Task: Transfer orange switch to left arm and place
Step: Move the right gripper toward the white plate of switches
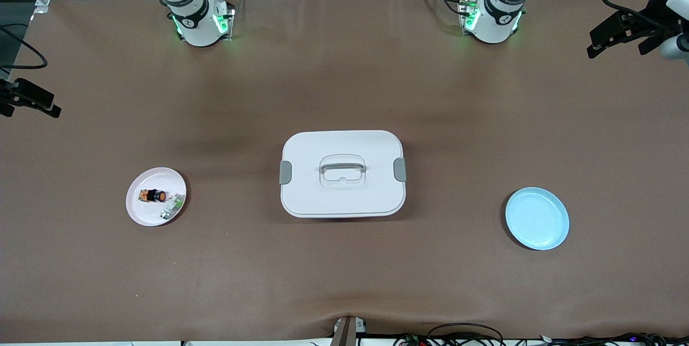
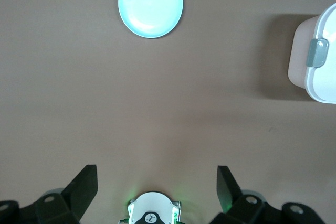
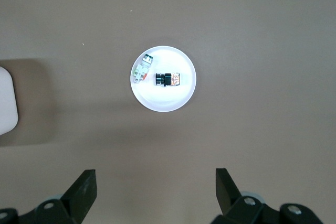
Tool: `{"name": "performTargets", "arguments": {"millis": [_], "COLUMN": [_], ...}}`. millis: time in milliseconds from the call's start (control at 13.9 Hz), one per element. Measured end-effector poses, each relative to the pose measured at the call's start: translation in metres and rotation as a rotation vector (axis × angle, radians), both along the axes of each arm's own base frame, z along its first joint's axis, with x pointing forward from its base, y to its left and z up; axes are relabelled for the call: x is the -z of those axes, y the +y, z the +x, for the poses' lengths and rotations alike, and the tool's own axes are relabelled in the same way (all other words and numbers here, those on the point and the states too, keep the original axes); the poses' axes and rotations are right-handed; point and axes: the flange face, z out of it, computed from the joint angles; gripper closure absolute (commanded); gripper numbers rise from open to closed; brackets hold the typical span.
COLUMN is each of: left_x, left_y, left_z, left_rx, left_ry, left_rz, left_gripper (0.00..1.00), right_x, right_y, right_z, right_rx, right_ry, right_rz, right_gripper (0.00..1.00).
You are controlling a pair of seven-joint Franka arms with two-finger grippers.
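Blue plate point(image 1: 537, 218): lies nearest the front camera, toward the left arm's end of the table; nothing is seen in it
Box point(image 1: 343, 173): largest thing on the table, set at mid-table between the two plates, lid shut with clasps on both ends
Left arm: waits, raised by its base; the left gripper point(image 2: 156, 184) is held high over bare table, fingers spread wide, nothing held
Right arm: raised at its own end; the right gripper point(image 3: 155, 184) is held over bare table with the pink plate in its wrist view, fingers spread wide and empty
Pink plate point(image 1: 156, 196): toward the right arm's end, well apart from the box
Orange switch point(image 1: 152, 195): lies on its side in the pink plate, long axis roughly along the table's length, just beside a small green-and-white part point(image 1: 172, 206)
Deciding relation: the switch is judged far nearer the right arm, so the first pick should fall to it, fingers set across the long axis
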Motion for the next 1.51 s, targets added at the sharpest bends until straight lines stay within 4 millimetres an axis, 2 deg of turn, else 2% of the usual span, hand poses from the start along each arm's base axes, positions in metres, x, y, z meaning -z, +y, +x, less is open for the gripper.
{"name": "performTargets", "arguments": {"millis": [431, 862, 1508], "left_x": [-0.004, -0.001, 0.008], "left_y": [0.001, 0.005, 0.003], "left_z": [0.001, 0.015, 0.020], "left_rx": [-0.002, -0.008, -0.002], "left_ry": [-0.010, -0.025, -0.026], "left_rz": [-0.001, -0.008, 0.006], "left_gripper": [0.00, 0.00, 0.00], "right_x": [0.001, 0.005, 0.058], "right_y": [0.000, 0.000, -0.004], "right_z": [0.000, 0.002, 0.026], "right_rx": [0.000, -0.001, -0.001], "right_ry": [0.002, 0.009, 0.095], "right_rz": [0.000, 0.002, 0.018], "right_gripper": [0.00, 0.00, 0.00]}}
